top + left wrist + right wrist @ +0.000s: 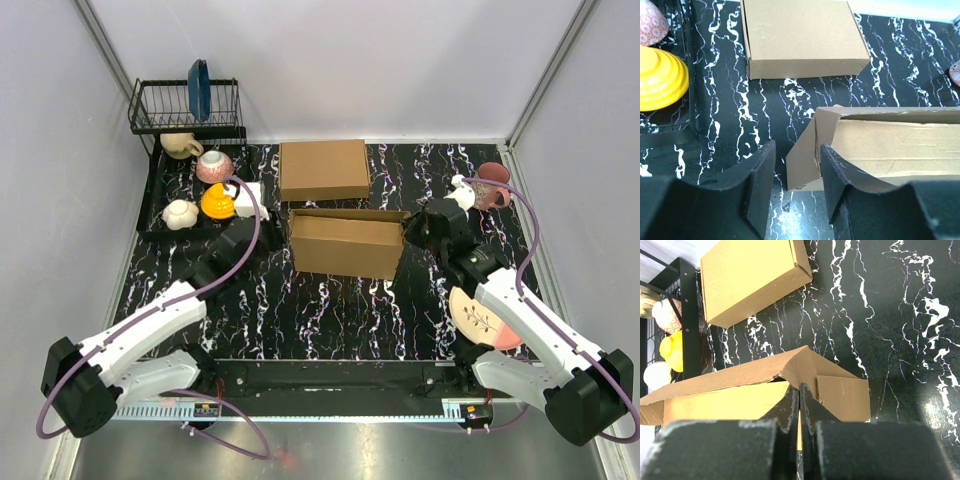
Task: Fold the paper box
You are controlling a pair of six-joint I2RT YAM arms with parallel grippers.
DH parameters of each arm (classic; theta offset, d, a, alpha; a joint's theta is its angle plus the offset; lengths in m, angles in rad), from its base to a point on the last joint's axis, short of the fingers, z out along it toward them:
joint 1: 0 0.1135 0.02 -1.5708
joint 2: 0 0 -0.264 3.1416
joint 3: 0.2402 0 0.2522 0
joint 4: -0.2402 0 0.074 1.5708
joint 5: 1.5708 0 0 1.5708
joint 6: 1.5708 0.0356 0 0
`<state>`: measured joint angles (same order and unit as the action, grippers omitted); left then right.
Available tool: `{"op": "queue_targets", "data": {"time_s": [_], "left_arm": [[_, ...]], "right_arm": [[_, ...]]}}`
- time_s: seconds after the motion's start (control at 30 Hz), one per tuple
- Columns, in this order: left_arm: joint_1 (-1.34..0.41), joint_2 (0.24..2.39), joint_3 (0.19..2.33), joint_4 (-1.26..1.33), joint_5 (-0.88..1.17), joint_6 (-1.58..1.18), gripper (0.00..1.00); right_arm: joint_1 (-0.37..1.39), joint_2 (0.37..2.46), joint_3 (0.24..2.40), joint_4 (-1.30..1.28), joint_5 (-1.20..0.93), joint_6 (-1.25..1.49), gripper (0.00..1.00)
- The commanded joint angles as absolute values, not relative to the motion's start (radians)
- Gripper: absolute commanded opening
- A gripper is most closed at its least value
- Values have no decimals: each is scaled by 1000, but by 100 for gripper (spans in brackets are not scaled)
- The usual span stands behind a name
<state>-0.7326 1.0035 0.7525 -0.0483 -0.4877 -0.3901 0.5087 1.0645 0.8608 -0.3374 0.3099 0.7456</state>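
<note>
The left end effector (pixel 797 167) has its fingers apart, straddling the left end flap of the paper box (pixel 890 145), a plain brown corrugated cardboard sheet half raised into a shallow rectangular mailer. Nothing is gripped.

Risk: the flap stands slightly skewed between the fingers. An off-centre closure would probably crease that corner or slide the box along the black, white-veined marble-pattern worktop (pixel 330 320).

The paper box lies mid-worktop between both arms, just in front of a neatly formed brown cardboard box (pixel 323 168).

The right end effector (pixel 799 395) has its fingers together at the right end flap; whether an edge is pinched cannot be told.

Risk: a push from here, unopposed on the left, could buckle the raised wall.
</note>
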Motion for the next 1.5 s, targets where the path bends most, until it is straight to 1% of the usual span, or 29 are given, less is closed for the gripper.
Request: {"op": "queue_targets", "data": {"time_s": [0.0,0.07,0.17,0.3,0.43,0.77,0.9,1.17,1.3,1.33,1.47], "left_arm": [[-683,1032,790,21,-370,-391,43],[-673,1042,793,32,-341,-394,43],[-660,1048,810,38,-305,-394,46],[-657,1039,818,46,-285,-399,56],[-655,1031,816,49,-278,-397,58],[-655,1019,822,63,-276,-394,57],[-652,983,822,61,-296,-390,58],[-650,979,822,60,-282,-385,59],[-649,1023,825,55,-259,-371,56],[-646,1029,825,54,-255,-370,54],[-637,1052,825,58,-244,-365,48]], "right_arm": [[529,1123,782,-724,236,712,0],[529,1120,779,-719,235,712,0],[529,1120,778,-719,232,710,0],[529,1118,781,-718,229,707,0],[529,1118,781,-715,227,707,0],[529,1115,779,-710,222,707,0],[529,1112,784,-709,219,707,0],[529,1117,782,-709,215,707,0],[529,1114,785,-707,213,707,0],[529,1114,784,-707,213,707,0],[529,1106,785,-709,212,706,0]]}}
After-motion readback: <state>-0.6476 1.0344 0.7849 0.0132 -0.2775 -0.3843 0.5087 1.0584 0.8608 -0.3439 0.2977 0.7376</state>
